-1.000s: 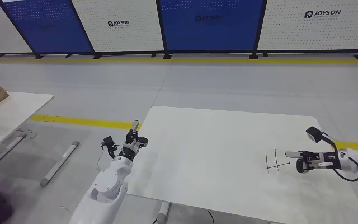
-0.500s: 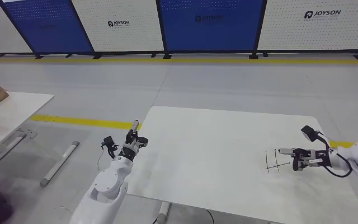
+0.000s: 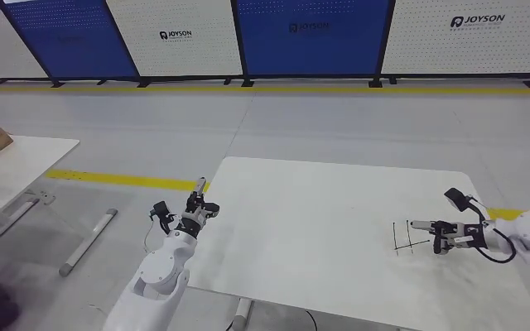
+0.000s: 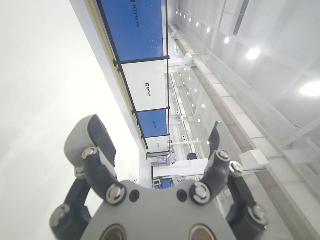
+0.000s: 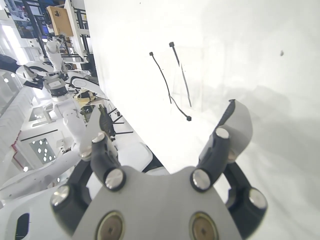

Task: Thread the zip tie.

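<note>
Right gripper (image 5: 163, 107) — fingers wide apart, empty — hovers just beside thin black plastic zip ties (image 5: 185, 83) on the white table (image 5: 150, 13); left gripper (image 4: 155, 123) is likewise spread, at the table's other edge.

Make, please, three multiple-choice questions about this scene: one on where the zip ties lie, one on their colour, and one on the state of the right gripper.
1. Where do the zip ties lie?
A. Inside a box
B. On the white table, ahead of the right gripper
C. On the floor

2. What colour are the zip ties?
A. Black
B. Yellow
C. Blue

3. In what state is the right gripper?
A. Shut on a zip tie
B. Shut and empty
C. Open and empty

Answers:
1 B: the right wrist view shows them lying on the table just ahead of its fingers.
2 A: they are thin black strips with black heads.
3 C: its fingers stand wide apart with nothing between them.
</note>
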Robot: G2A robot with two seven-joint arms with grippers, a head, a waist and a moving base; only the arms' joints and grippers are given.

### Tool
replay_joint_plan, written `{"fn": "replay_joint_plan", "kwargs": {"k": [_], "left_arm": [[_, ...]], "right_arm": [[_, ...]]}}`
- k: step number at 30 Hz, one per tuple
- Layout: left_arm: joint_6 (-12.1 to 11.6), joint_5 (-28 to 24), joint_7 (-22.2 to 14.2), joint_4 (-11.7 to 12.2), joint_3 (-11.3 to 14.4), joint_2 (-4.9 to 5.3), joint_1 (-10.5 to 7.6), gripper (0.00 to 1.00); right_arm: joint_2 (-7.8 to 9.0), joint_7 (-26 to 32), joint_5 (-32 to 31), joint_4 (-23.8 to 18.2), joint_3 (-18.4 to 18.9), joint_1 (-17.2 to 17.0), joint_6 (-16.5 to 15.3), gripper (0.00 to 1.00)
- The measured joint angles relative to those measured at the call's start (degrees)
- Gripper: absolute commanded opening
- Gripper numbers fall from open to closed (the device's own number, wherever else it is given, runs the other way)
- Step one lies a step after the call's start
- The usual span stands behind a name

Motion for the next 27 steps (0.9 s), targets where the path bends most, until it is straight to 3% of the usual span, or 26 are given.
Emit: {"fn": "replay_joint_plan", "kwargs": {"k": [11, 12, 13, 15, 16, 19, 20, 21, 25, 26, 27], "left_arm": [[0.0, 0.0, 0.0, 0.0, 0.0, 0.00, 0.00, 1.00], [0.0, 0.0, 0.0, 0.0, 0.0, 0.00, 0.00, 1.00], [0.0, 0.0, 0.0, 0.0, 0.0, 0.00, 0.00, 1.00], [0.0, 0.0, 0.0, 0.0, 0.0, 0.00, 0.00, 1.00], [0.0, 0.0, 0.0, 0.0, 0.0, 0.00, 0.00, 1.00], [0.0, 0.0, 0.0, 0.0, 0.0, 0.00, 0.00, 1.00], [0.0, 0.0, 0.0, 0.0, 0.0, 0.00, 0.00, 1.00], [0.0, 0.0, 0.0, 0.0, 0.0, 0.00, 0.00, 1.00], [0.0, 0.0, 0.0, 0.0, 0.0, 0.00, 0.00, 1.00], [0.0, 0.0, 0.0, 0.0, 0.0, 0.00, 0.00, 1.00], [0.0, 0.0, 0.0, 0.0, 0.0, 0.00, 0.00, 1.00]], "right_arm": [[0.19, 1.2, 0.0, 1.0, 2.3, -1.0, 0.9, 1.00], [0.18, 1.3, -0.1, 1.0, 2.5, -1.1, 0.9, 0.84], [0.17, 1.4, -0.1, 1.1, 2.7, -1.1, 1.0, 0.84], [0.14, 1.7, 0.1, 1.2, 3.1, -1.2, 1.0, 0.64], [0.12, 1.8, 0.1, 1.2, 3.2, -1.3, 1.0, 0.61], [0.07, 2.1, -0.1, 1.3, 3.7, -1.4, 1.0, 0.55], [0.06, 2.2, -0.2, 1.4, 3.8, -1.4, 1.0, 0.55], [0.03, 2.3, -0.3, 1.5, 4.0, -1.4, 1.2, 0.61], [-0.18, 2.3, -0.6, 1.9, 4.3, -1.5, 2.0, 0.61], [-0.26, 2.3, -0.6, 1.9, 4.3, -1.6, 2.1, 0.55], [-0.36, 2.3, -0.7, 2.1, 4.4, -1.6, 2.1, 0.55]]}}
